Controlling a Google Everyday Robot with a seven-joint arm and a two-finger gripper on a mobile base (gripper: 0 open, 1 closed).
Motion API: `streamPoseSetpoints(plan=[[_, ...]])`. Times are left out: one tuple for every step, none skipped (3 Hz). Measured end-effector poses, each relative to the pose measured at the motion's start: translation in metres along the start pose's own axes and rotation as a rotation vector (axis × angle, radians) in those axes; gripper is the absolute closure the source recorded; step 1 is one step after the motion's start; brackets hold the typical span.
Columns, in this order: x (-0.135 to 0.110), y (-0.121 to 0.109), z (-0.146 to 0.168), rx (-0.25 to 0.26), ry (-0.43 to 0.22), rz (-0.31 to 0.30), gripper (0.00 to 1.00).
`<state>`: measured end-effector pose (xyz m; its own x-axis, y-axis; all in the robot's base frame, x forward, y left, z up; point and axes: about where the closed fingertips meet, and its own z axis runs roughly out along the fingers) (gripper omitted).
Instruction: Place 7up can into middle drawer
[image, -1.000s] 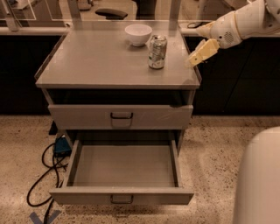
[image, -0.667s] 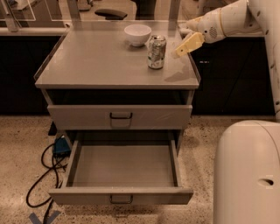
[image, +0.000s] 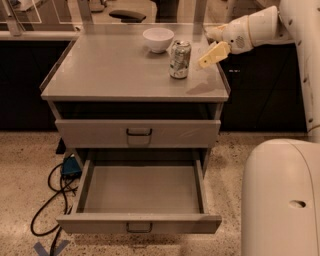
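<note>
The 7up can stood upright on the desk near its front right corner, just in front and to the right of the white bowl. Over the last second the end effector had swung in from beyond the desk's right edge. It now hung just beside the can on its right, not touching it; it was open. By my judgement the approach was nearly complete and the grasp not yet made. The middle drawer stood pulled out below the front edge, a shallow grey metal tray with low walls. The can was a small shiny aluminium cylinder with a mottled green label. The desk top was smooth, flat and grey.
</note>
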<state>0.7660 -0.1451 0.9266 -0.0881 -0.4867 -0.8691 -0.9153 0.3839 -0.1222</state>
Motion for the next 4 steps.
streamPoseSetpoints(plan=[[0.007, 0.019, 0.045, -0.134, -0.063, 0.021, 0.0], [0.006, 0.037, 0.108, -0.252, -0.113, 0.048, 0.0], [0.006, 0.037, 0.108, -0.252, -0.113, 0.048, 0.0], [-0.002, 0.019, 0.111, -0.174, -0.149, 0.065, 0.0]])
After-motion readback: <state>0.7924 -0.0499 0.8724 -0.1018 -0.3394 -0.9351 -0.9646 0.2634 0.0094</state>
